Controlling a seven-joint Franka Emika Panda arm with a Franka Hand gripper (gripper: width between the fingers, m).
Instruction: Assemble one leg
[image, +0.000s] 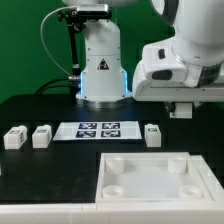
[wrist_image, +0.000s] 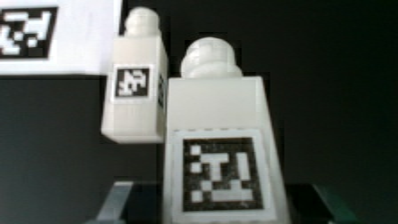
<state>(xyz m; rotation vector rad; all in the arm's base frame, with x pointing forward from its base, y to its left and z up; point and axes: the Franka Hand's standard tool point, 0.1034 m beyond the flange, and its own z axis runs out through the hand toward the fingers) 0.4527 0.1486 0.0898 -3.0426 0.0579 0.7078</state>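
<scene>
In the wrist view a white leg (wrist_image: 217, 120) with a black-and-white tag on its face stands between my fingers, round peg end pointing away. My gripper (wrist_image: 222, 202) is shut on it, a grey finger (wrist_image: 125, 198) showing on either side. A second leg (wrist_image: 137, 85) lies just beyond it on the black table. In the exterior view my gripper (image: 182, 108) hangs above the table at the right, and the held leg is hard to make out there. The nearby loose leg (image: 152, 134) lies below it and towards the exterior view's left.
The marker board (image: 98, 129) lies mid-table, and its corner (wrist_image: 45, 35) shows in the wrist view. Two more legs (image: 14, 138) (image: 41, 135) sit at the exterior view's left. The large white tray-like piece (image: 150, 160) lies in front. The robot base (image: 100, 65) stands behind.
</scene>
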